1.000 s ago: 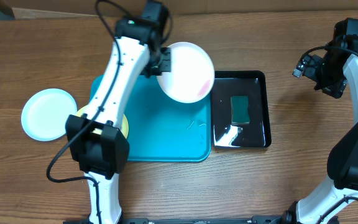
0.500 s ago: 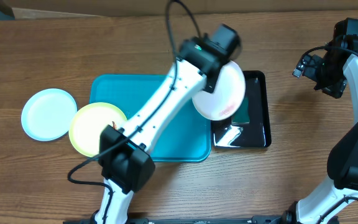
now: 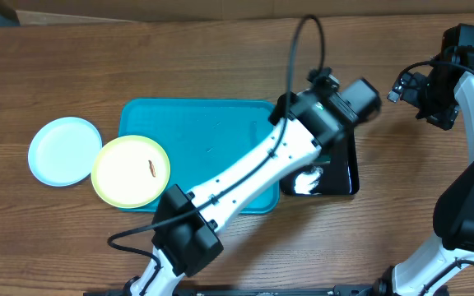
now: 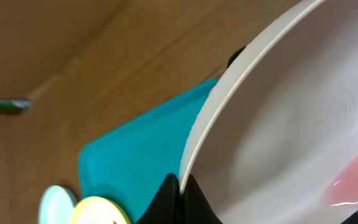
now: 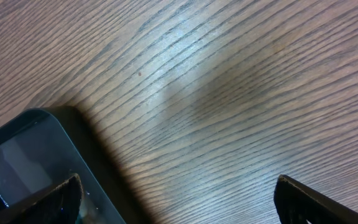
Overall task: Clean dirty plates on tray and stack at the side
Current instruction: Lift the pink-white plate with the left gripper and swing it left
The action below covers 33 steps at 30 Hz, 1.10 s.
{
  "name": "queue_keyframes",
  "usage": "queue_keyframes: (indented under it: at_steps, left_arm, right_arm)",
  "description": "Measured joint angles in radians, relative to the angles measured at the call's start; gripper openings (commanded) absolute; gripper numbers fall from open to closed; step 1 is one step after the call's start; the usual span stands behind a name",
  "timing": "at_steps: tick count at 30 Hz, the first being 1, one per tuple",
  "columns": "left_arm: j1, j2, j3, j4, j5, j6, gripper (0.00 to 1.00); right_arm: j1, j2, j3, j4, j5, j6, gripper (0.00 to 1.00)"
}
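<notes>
My left hand (image 4: 179, 188) is clamped on the white plate (image 4: 278, 124) at its rim; my right hand (image 5: 179, 199) stands apart above the tabletop (image 5: 229, 93).

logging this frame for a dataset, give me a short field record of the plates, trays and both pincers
white plate: tilted, clamped at its rim by the left pincer, pinkish smear on it
yellow-green plate: overlaps the left edge of the teal tray, small brown smear
aqua plate: on the table, left of the teal tray, looks clean
black tray: right of the teal tray, partly hidden by the left arm
right pincer: open, empty, over the table beside the black tray
</notes>
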Motion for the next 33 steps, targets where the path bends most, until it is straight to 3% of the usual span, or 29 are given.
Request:
queue_keyframes:
  at_steps: [10,19,28,33]
  left_arm:
    - [-0.143,0.0,0.0,-0.002,-0.232,0.0,0.04]
    - [-0.204,0.0,0.0,-0.002,-0.354,0.0,0.04]
    - [-0.218,0.0,0.0,-0.038,-0.36,-0.062,0.04]
    - [-0.152,0.0,0.0,-0.04,-0.198,-0.094,0.04]
  right_arm:
    - [0.0,0.0,0.0,0.0,0.001,0.0,1.0]
    - [0.0,0.0,0.0,0.0,0.0,0.001,1.0]
    - [0.0,0.0,0.0,0.0,0.0,0.0,1.0]
    - [0.0,0.0,0.0,0.0,0.0,0.0,1.0]
